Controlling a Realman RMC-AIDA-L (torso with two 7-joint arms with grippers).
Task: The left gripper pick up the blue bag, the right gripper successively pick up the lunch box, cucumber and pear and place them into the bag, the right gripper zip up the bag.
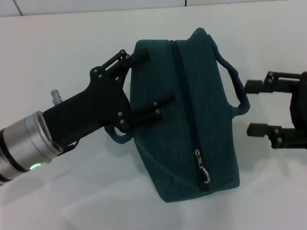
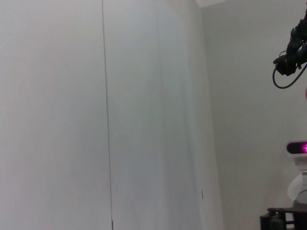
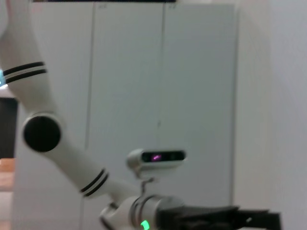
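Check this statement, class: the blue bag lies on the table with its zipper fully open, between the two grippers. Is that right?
Not quite. The head view shows the blue bag zipped shut, with its ring pull at one end. It does lie between the left gripper and the right gripper.

White table (image 1: 44, 54): plain, matte surface, spanning the head view. Tiled wall (image 1: 98, 0): pale, with dark grout lines, along the table's far edge. Pale cabinet doors (image 3: 144, 72): tall panels with vertical seams, right wrist view. Light wall panels (image 2: 57, 115): one thin dark vertical seam, left wrist view.
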